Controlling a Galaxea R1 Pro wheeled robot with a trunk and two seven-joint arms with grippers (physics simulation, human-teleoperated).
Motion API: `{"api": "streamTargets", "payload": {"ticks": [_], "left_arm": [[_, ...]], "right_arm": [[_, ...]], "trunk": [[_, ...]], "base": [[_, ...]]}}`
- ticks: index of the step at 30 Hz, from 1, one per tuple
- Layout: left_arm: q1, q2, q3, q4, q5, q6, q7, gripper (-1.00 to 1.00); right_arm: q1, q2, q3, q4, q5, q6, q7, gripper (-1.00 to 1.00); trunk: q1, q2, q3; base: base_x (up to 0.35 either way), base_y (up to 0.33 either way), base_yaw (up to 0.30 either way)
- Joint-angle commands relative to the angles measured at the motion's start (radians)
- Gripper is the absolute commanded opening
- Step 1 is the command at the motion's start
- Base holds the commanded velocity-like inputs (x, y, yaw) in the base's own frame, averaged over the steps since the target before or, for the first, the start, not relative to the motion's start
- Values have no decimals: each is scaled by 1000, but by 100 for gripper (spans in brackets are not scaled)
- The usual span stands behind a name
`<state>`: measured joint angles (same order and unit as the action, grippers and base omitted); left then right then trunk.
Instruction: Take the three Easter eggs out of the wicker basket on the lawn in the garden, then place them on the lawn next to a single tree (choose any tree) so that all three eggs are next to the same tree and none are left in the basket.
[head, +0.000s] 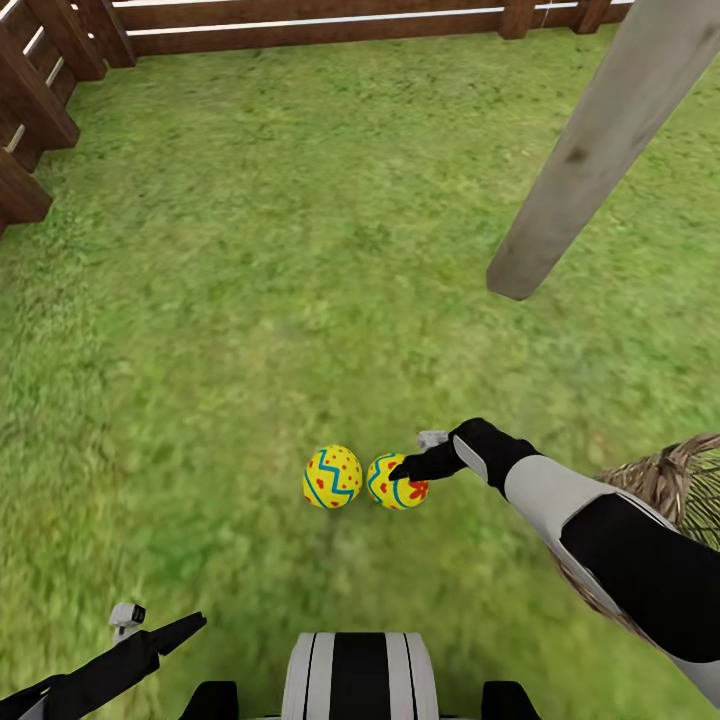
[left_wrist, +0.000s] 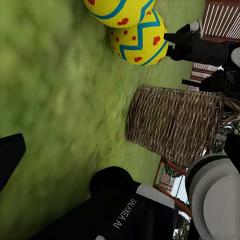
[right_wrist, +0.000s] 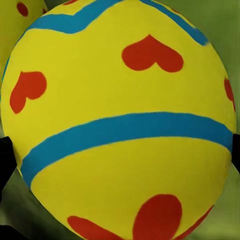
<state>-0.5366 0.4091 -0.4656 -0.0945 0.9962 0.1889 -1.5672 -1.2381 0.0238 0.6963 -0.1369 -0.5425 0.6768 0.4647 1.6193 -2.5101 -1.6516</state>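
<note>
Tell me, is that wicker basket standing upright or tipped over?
Standing upright. In the left wrist view the wicker basket stands upright on the lawn. I cannot tell whether an egg is still inside.

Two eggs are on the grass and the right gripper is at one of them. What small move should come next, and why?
Probably open the right gripper and lift it off. Its egg already sits on the lawn beside the other egg, with the tree trunk just ahead. Afterwards the arm can return to the wicker basket; whether the third egg is inside cannot be seen.
</note>
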Motion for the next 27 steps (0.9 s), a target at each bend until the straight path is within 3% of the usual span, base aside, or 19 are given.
{"api": "streamTargets", "payload": {"ticks": [1,27], "left_arm": [[0,1,-8,-1,7,11,-4,100],[0,-1,-10,-1,6,11,-4,100]], "right_arm": [[0,-1,31,2,36,-8,-1,100],[0,-1,31,2,36,-8,-1,100]], "trunk": [[0,0,3],[-12,6,104]], "base": [[0,0,0],[0,0,0]]}}
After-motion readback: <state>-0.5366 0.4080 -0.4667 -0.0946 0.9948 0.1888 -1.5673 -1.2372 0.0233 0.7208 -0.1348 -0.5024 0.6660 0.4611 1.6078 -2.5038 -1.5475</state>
